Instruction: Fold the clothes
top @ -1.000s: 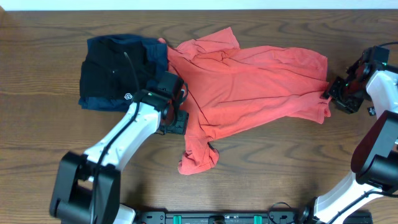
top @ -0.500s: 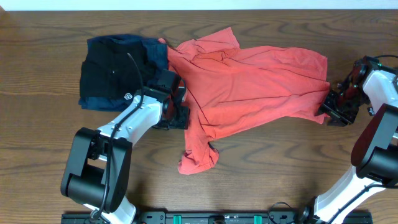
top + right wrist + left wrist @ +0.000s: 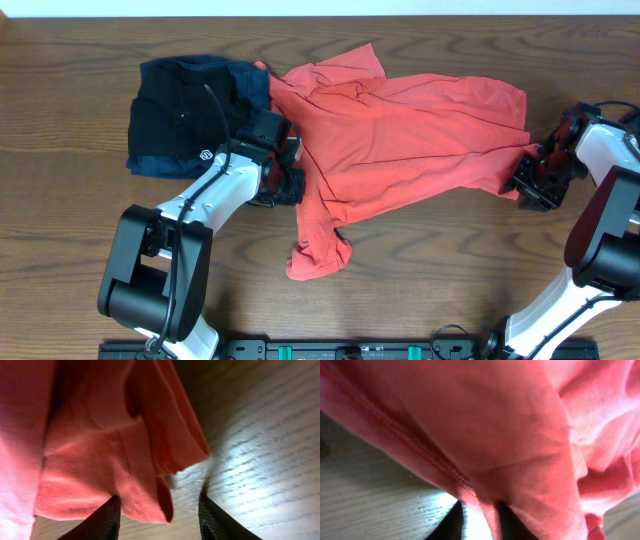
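A red shirt (image 3: 400, 130) lies spread and wrinkled across the middle of the wooden table, one sleeve bunched at the front (image 3: 318, 255). My left gripper (image 3: 288, 186) is at the shirt's left edge. In the left wrist view its fingers (image 3: 480, 525) stand a little apart, with the shirt's hem (image 3: 495, 420) between them. My right gripper (image 3: 527, 185) is at the shirt's lower right corner. In the right wrist view it (image 3: 160, 520) is partly open, with the shirt's corner (image 3: 90, 450) hanging between the fingers.
A dark navy and black garment (image 3: 180, 115) lies at the back left, touching the red shirt's left side. Bare wooden table (image 3: 450, 280) runs along the front and right.
My right gripper has moved forward and left onto the shirt's lower right corner. My left gripper has shifted slightly back and right into the shirt's left edge.
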{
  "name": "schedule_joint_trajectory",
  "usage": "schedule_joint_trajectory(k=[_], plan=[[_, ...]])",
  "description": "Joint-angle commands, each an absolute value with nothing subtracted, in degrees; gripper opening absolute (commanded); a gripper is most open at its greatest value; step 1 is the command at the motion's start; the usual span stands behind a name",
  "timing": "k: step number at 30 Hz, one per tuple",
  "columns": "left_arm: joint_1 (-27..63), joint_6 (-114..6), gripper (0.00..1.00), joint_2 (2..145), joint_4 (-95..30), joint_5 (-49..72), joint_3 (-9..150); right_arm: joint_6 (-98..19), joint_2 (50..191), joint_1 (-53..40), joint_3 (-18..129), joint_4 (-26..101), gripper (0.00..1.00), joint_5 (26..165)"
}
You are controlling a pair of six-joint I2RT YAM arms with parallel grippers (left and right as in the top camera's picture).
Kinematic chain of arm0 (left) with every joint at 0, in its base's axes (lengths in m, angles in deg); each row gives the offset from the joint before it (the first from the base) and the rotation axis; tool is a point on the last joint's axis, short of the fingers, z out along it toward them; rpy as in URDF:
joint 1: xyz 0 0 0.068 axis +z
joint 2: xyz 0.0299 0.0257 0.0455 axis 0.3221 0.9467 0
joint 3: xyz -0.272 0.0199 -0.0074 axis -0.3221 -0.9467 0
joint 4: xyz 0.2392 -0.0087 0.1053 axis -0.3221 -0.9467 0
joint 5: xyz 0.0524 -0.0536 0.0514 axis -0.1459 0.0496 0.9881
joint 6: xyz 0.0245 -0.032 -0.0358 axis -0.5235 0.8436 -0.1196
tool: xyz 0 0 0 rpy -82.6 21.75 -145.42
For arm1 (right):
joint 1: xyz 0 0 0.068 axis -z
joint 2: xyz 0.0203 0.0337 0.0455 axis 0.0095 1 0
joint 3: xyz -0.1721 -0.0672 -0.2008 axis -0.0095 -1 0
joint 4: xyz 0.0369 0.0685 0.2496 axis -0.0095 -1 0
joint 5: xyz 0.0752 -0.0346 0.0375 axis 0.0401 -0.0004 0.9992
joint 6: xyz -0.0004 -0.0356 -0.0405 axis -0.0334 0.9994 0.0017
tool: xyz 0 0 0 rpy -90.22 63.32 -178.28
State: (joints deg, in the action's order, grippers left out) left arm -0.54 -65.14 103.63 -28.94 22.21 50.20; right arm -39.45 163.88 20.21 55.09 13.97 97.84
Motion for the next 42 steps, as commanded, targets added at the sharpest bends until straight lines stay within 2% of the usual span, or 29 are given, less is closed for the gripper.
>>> schedule_joint_trajectory(k=[1, 7, 10, 13, 14, 15, 16, 17, 20, 25, 27, 29, 30, 31, 33, 35, 40, 42], plan=[[-0.3, -65.5, 0.06, 104.4, -29.1, 21.5, 50.3, -40.1, 164.1, 19.7, 54.8, 15.0, 0.49, 100.0], [0.2, -68.6, 0.06, 104.4, -32.1, 22.3, 50.2, -40.0, 164.1, 20.4, 54.8, 15.3, 0.47, 99.8], [1.6, -68.9, 0.06, 104.4, -34.7, 25.3, 50.2, -40.0, 164.1, 21.6, 54.8, 15.8, 0.41, 100.0], [3.8, -68.9, 0.06, 104.4, -35.4, 24.9, 50.2, -39.9, 164.1, 22.5, 54.9, 16.0, 0.43, 100.8], [4.4, -68.9, 0.1, 104.4, -34.9, 22.9, 50.2, -39.0, 164.1, 22.7, 54.9, 16.1, 0.47, 102.0], [4.8, -68.9, 0.4, 104.4, -34.4, 21.0, 50.2, -38.6, 164.1, 22.8, 54.9, 16.2, 0.5, 102.7], [5.1, -68.9, 0.56, 104.4, -33.6, 19.2, 50.2, -38.4, 164.1, 22.7, 54.9, 16.3, 0.52, 103.5], [5.1, -68.9, 0.62, 104.4, -32.9, 18.5, 50.2, -38.5, 164.1, 22.7, 54.9, 16.3, 0.52, 103.8], [4.8, -68.4, 0.71, 104.4, -30.7, 17.7, 50.2, -38.5, 164.1, 22.5, 54.9, 16.6, 0.53, 104.1], [4.0, -68.0, 0.72, 105.6, -27.2, 13.2, 50.2, -38.5, 164.1, 22.3, 54.9, 16.9, 0.53, 104.1], [3.4, -67.4, 0.72, 107.0, -26.9, 13.1, 50.2, -38.5, 164.1, 22.3, 54.9, 16.9, 0.53, 104.1], [3.0, -67.4, 0.64, 108.7, -26.9, 13.1, 50.2, -38.5, 164.1, 22.3, 54.9, 16.9, 0.53, 104.1], [2.9, -67.4, 0.56, 109.8, -26.9, 13.1, 50.2, -38.5, 164.1, 22.3, 54.9, 17.0, 0.53, 104.1], [2.9, -67.4, 0.42, 110.8, -26.9, 13.1, 50.2, -38.5, 164.1, 22.3, 54.9, 17.2, 0.53, 104.1], [2.9, -67.4, 0.08, 112.6, -27.1, 13.1, 50.2, -38.5, 164.1, 22.3, 54.9, 17.5, 0.52, 104.1], [3.0, -67.4, 0.06, 113.4, -27.8, 13.1, 50.2, -38.5, 164.1, 22.3, 54.9, 18.0, 0.47, 104.1], [4.5, -68.1, 0.06, 111.6, -30.9, 13.1, 50.3, -38.5, 164.1, 22.7, 55.0, 20.5, 0.03, 104.1], [5.8, -69.2, 0.06, 109.9, -32.6, 13.2, 50.3, -39.1, 164.1, 23.6, 55.6, 21.1, 0.01, 104.1]])
